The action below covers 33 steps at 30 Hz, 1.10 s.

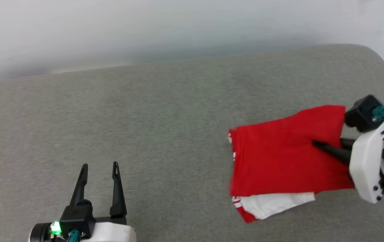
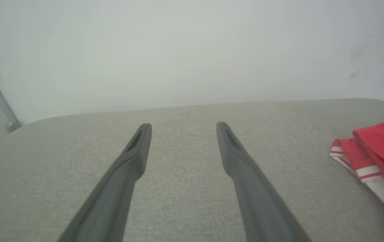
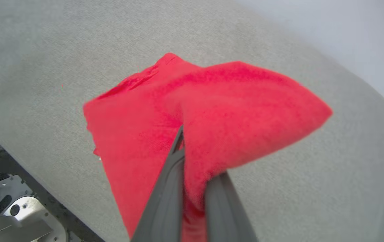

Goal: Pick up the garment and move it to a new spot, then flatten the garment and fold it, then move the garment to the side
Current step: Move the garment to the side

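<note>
My left pincer [image 1: 99, 165] hovers nearest me, fingers spread wide above the grey cushion [image 1: 165, 111]. Further out to my right, my right pincer [image 1: 317, 145] grips the folded red garment [image 1: 279, 158], which lies near the cushion's right end; beyond stands a pale wall [image 1: 144, 27]

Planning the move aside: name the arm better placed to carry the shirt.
Right. The right tool is shut on the folded shirt; the left tool is open, apart from it.

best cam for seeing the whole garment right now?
Head view: the folded garment shows almost whole, white sleeve underneath, right gripper clamped on it. Right wrist view gives a blurry red close-up around the fingers; left wrist view catches one striped edge.
</note>
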{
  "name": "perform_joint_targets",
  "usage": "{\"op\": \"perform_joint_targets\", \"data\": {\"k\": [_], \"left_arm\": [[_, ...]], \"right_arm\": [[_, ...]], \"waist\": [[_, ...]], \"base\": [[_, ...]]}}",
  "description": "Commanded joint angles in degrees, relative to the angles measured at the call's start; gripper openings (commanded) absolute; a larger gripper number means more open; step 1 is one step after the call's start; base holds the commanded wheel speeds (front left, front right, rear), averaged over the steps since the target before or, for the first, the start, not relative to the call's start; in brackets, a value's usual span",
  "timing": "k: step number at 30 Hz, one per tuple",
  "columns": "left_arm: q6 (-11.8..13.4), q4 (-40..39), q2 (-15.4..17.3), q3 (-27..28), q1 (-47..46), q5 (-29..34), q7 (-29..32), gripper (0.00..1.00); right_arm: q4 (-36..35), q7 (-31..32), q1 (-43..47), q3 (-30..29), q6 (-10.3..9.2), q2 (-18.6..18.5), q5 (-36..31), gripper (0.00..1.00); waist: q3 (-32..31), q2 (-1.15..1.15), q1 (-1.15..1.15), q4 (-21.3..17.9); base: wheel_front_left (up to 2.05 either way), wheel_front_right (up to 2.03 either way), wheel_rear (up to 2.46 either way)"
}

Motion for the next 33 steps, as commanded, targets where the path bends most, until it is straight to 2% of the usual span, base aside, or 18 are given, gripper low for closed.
{"op": "perform_joint_targets", "data": {"k": [1, 7, 14, 24, 31, 32, 33], "left_arm": [[-0.1, -0.1, -0.1, 0.2, -0.8, 0.1, -0.1, 1.00], [-1.2, -0.9, 0.0, 1.0, -4.3, 1.5, -0.1, 1.00], [-2.4, -2.1, 0.8, 1.5, -7.4, 2.7, -0.1, 1.00], [-2.8, -5.0, 2.7, 2.0, -11.5, 3.6, -0.1, 1.00], [-2.3, -5.6, 3.3, 2.0, -12.7, 3.6, -0.1, 1.00], [-2.2, -5.5, 3.2, 1.8, -12.6, 3.6, -0.1, 1.00], [-2.2, -5.3, 3.2, 1.7, -12.4, 3.5, -0.1, 1.00]], "right_arm": [[-0.1, -0.1, -1.1, 0.0, -0.05, -0.5, -0.2, 0.00], [3.0, -1.7, -5.7, 0.8, -0.05, -5.5, -6.4, 0.00], [15.7, -5.5, -10.4, 1.5, -0.07, -9.0, -12.0, 0.00], [33.5, -12.7, -18.0, -1.6, -0.07, -7.2, -16.4, 0.00], [44.1, -15.9, -19.9, -3.8, -0.07, -2.1, -18.0, 0.00], [45.4, -16.4, -20.1, -4.1, -0.07, -1.6, -18.3, 0.32], [46.7, -16.9, -20.3, -4.3, -0.07, -0.9, -18.8, 0.87]], "waist": [[2.3, 0.00, 0.00, -3.2], [7.5, 0.00, 0.00, -6.8], [13.4, 0.00, 0.00, -7.7], [21.6, 0.00, 0.00, -7.9], [23.6, 0.00, 0.00, -7.6], [23.3, 0.00, 0.00, -7.6], [22.9, 0.00, 0.00, -7.4]], "base": [[0.00, 0.00, 0.00], [0.00, 0.00, 0.00], [0.00, 0.00, 0.00], [0.00, 0.00, 0.00], [0.00, 0.00, 0.00], [0.00, 0.00, 0.00], [0.00, 0.00, 0.00]]}}
